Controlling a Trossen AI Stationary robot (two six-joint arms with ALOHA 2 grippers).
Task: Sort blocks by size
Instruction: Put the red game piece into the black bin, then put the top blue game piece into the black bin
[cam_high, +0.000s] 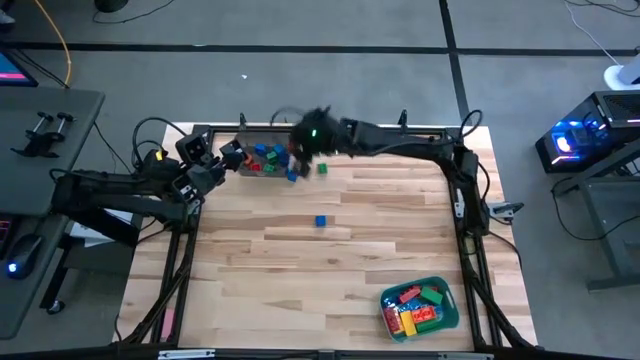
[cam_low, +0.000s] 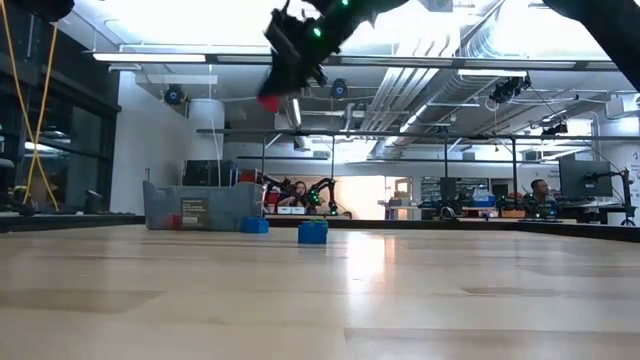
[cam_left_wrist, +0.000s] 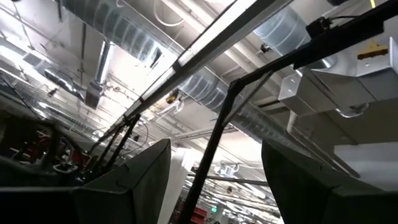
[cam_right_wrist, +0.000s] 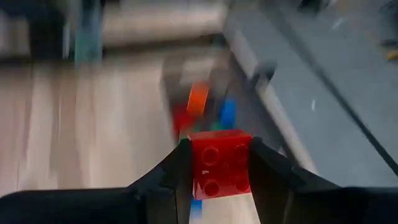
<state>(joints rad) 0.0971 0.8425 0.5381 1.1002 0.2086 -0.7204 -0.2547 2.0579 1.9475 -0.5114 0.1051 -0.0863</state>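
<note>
My right gripper (cam_right_wrist: 221, 171) is shut on a short red block (cam_right_wrist: 221, 163) with four studs, high above the grey bin (cam_high: 262, 158) at the table's far left; the low view shows the block (cam_low: 270, 100) well off the table. The bin holds several blocks. A blue block (cam_high: 320, 221) lies alone mid-table, with a green block (cam_high: 322, 169) and another blue one (cam_high: 292, 176) just outside the bin. My left gripper (cam_left_wrist: 214, 186) stands open at the table's left edge, pointing up toward the ceiling. My right gripper pinches the red block by two opposite side walls (cam_right_wrist: 198, 165), one finger on each, its studded face turned toward the wrist camera. The fingers (cam_right_wrist: 174, 177) slant downward, coming from the table's right. The block is lifted clear, above the bin.
A teal bin (cam_high: 420, 305) with several blocks stands at the table's near right corner. Bare wood lies between the two bins. The left arm (cam_high: 150, 185) stretches beside the grey bin's left end.
</note>
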